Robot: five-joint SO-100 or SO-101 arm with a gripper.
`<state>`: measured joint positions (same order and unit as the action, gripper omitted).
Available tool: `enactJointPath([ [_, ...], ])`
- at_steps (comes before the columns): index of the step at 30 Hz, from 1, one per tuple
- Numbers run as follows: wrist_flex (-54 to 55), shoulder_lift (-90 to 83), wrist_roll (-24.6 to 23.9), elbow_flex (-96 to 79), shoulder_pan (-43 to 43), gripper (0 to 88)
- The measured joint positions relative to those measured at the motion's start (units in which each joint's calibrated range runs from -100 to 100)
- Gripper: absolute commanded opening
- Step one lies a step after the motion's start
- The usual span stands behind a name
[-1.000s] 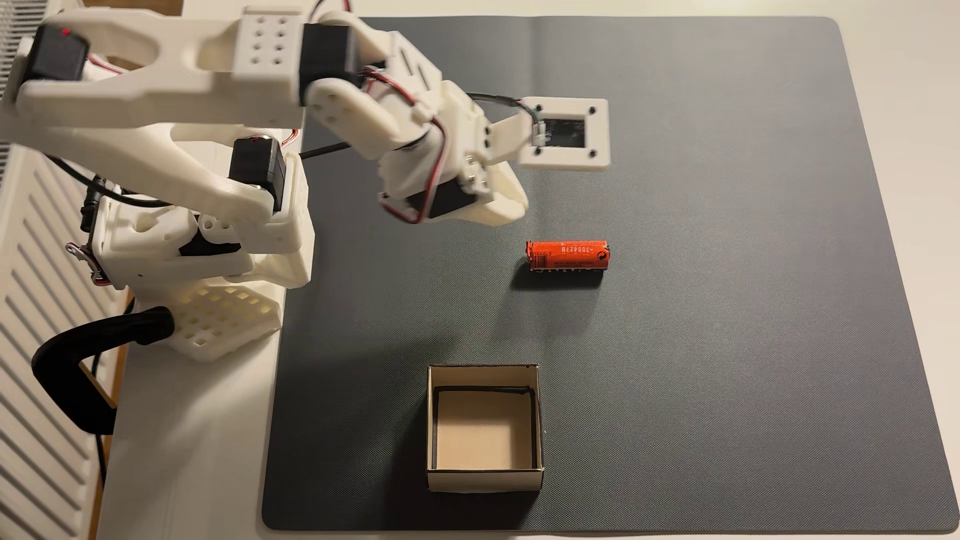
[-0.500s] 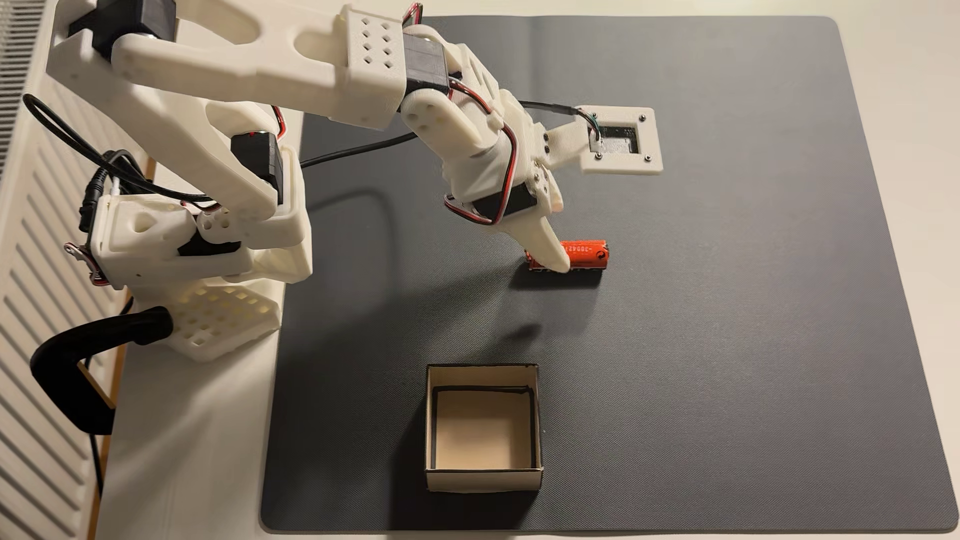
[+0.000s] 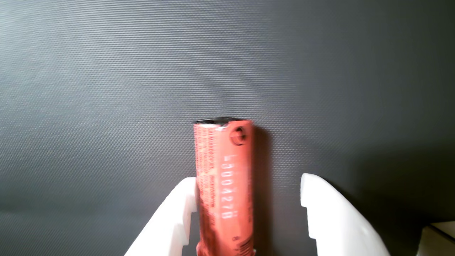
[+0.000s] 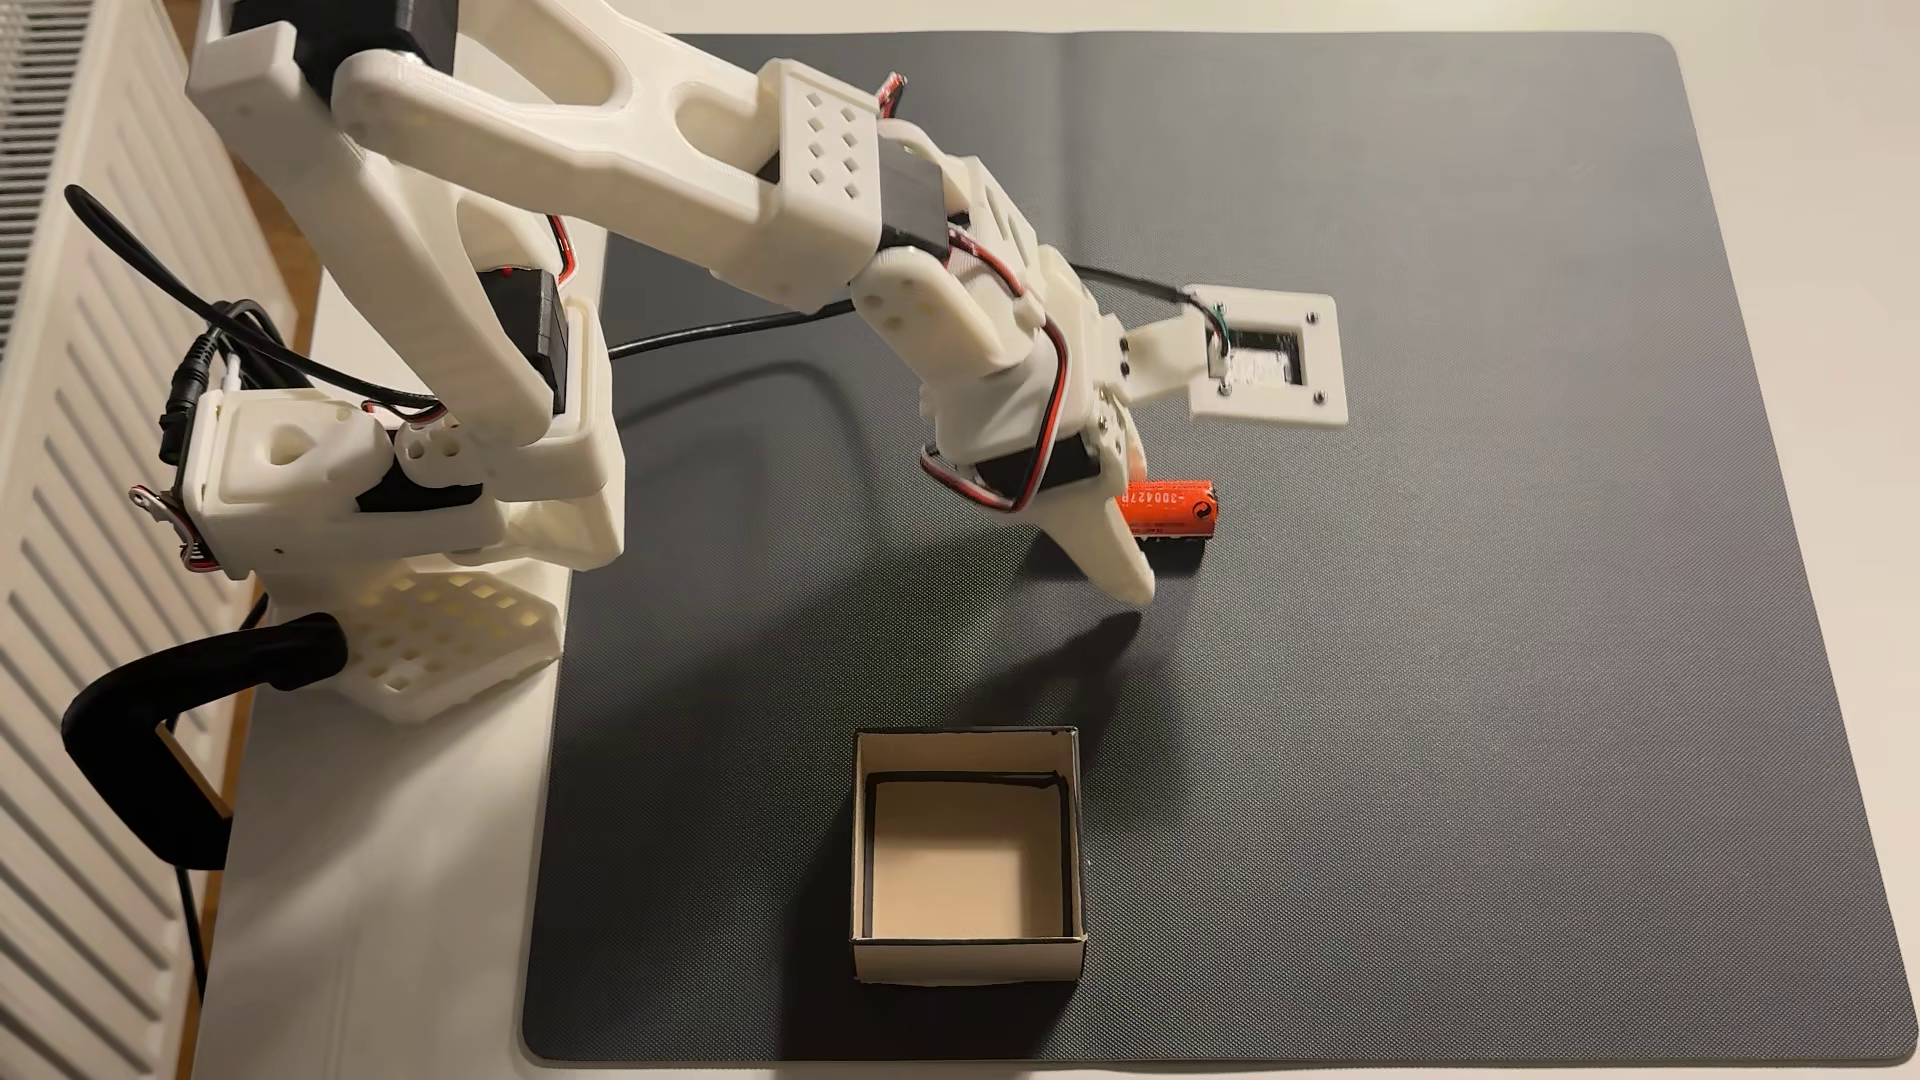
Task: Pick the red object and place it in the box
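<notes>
The red object (image 4: 1176,507) is a small orange-red cylinder with printed text, lying on its side on the dark mat. In the wrist view the red object (image 3: 224,177) runs lengthwise between my two white fingers. My gripper (image 3: 247,179) is open: the left finger (image 3: 177,213) is against the cylinder and the right finger (image 3: 323,209) stands apart from it. In the fixed view my gripper (image 4: 1138,524) straddles the cylinder's left end and hides it. The box (image 4: 966,961), an open cream cardboard square, stands empty nearer the mat's front edge, below the cylinder.
A dark grey mat (image 4: 1455,727) covers most of the table. The arm's base (image 4: 416,498), a black clamp (image 4: 156,727) and cables sit at the left beside a white radiator (image 4: 62,623). A beige corner (image 3: 439,238) shows at the wrist view's lower right.
The arm has reached further out and down. The gripper went from above and left of the red object to straddling it, with the near finger now past its front side.
</notes>
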<state>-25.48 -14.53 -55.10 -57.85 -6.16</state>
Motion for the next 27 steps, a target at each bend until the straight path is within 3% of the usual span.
enactJointPath([
  [17, 3.7, 5.3, 0.1, 1.4, 0.8, 1.1],
  [27, -2.1, 2.4, 0.7, 4.0, 0.3, 0.8],
])
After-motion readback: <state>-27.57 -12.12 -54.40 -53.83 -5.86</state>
